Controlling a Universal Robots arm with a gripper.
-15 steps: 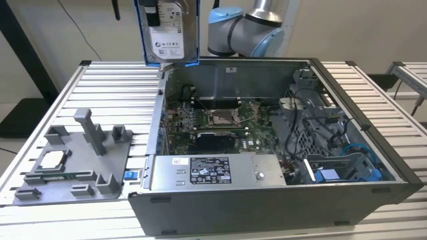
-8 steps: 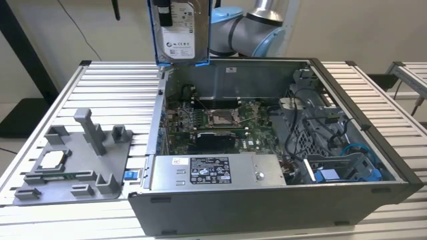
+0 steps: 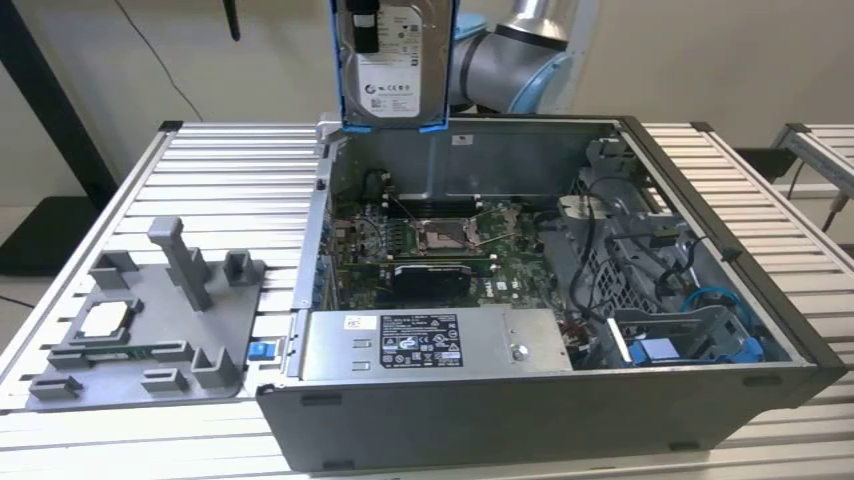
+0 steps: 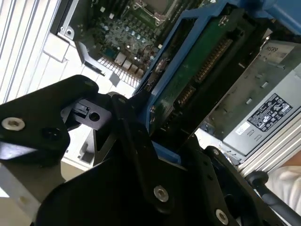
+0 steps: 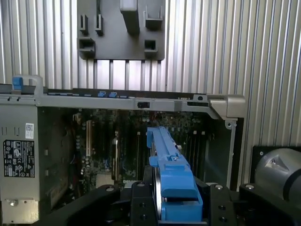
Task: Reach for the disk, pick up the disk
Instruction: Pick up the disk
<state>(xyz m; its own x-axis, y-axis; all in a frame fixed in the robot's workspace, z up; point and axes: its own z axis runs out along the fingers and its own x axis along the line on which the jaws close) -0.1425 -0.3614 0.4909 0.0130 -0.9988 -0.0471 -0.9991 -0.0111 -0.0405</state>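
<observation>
– Now, item one: the disk point(image 3: 391, 60). Location?

– Held upright in the air at the far side of the computer case point(image 3: 747, 300), label facing the exterior camera, lower edge near the case's far rim. In the first wrist view it hangs over the open interior, blue bracket point(image 5: 171, 179) edge-on. In the second wrist view its green circuit-board side point(image 4: 197, 70) shows.

– Item two: the gripper point(image 4: 160, 136). Condition?

– Jaws closed on the disk and gripping the blue bracket from both sides, black fingers point(image 4: 134, 127) pressed against the plastic frame. The arm point(image 3: 514, 60) stands behind it.

– Handling notes for item one?

– By the look of it: rigid metal body, dense for its size, smooth faces that would slide under a light pinch. The bracket is thinner plastic and probably flexes a little. The exposed board and connector row are the fragile parts, so contact belongs on the bracket's long side rails, as it is now. A knock against the case rim would be the chief hazard.

– Other stock on the table point(image 3: 227, 160)?

– Motherboard point(image 3: 441, 240) and power supply point(image 3: 427, 340) inside the case, blue bay point(image 3: 694, 340) at the exterior view's right, grey fixture tray point(image 3: 134, 330) at its left.
</observation>
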